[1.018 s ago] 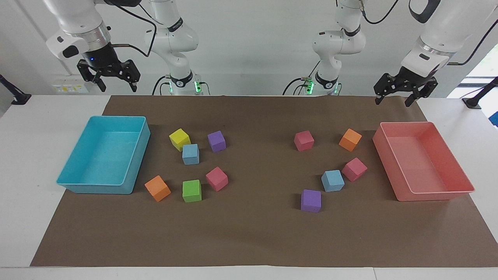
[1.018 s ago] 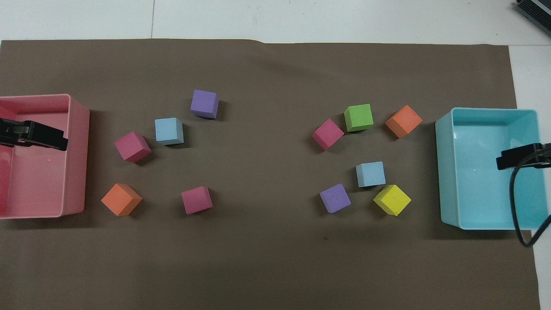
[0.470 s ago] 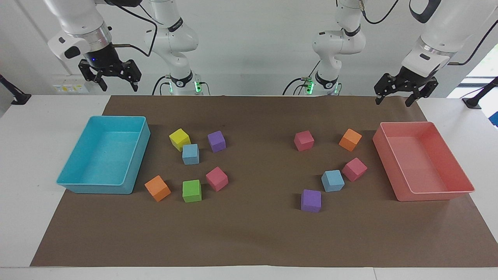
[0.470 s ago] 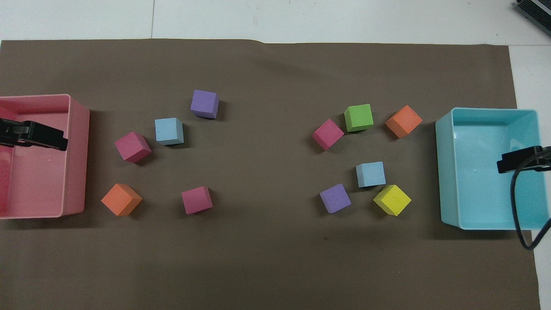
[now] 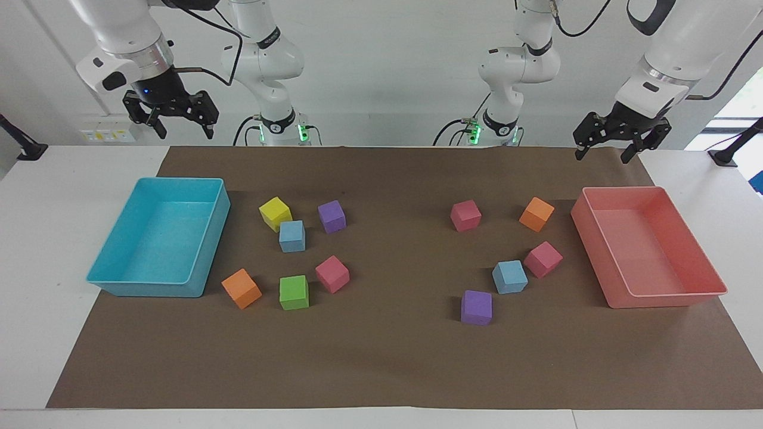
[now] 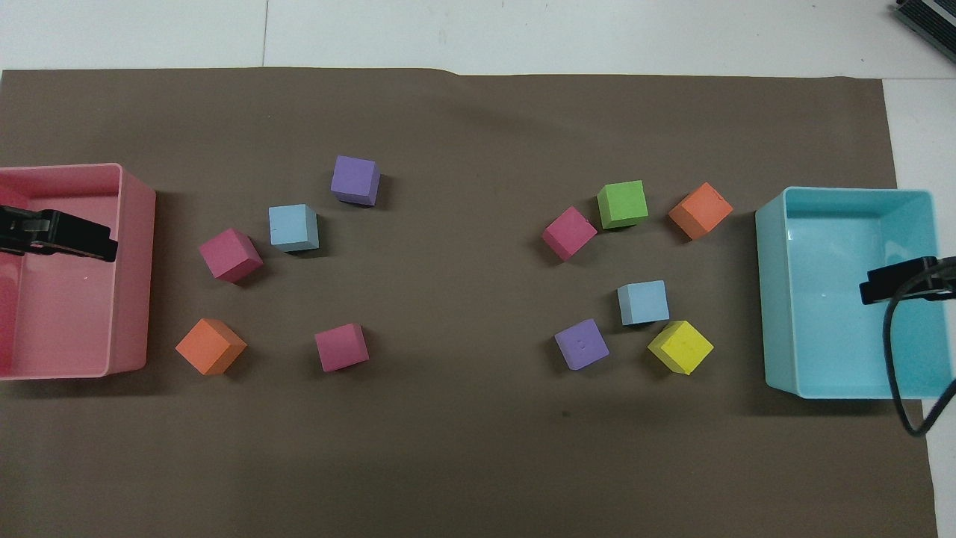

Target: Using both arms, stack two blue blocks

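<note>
Both end effectors hang high with fingers spread and hold nothing: the right end effector is over the table's edge by the cyan tray, and it has shifted slightly toward the table's middle since a second ago, while the left end effector has stayed where it was, over the pink tray in the overhead view. On the table the brown mat carries everything; no cube has moved.

One blue block sits toward the right arm's end, touching the yellow cube, just beside a purple cube. The other blue block sits toward the left arm's end, just beside a pink cube and near a second purple cube. Both are small, matte, sky-blue cubes, each flat on the mat, well apart from each other, not yet stacked.
</note>
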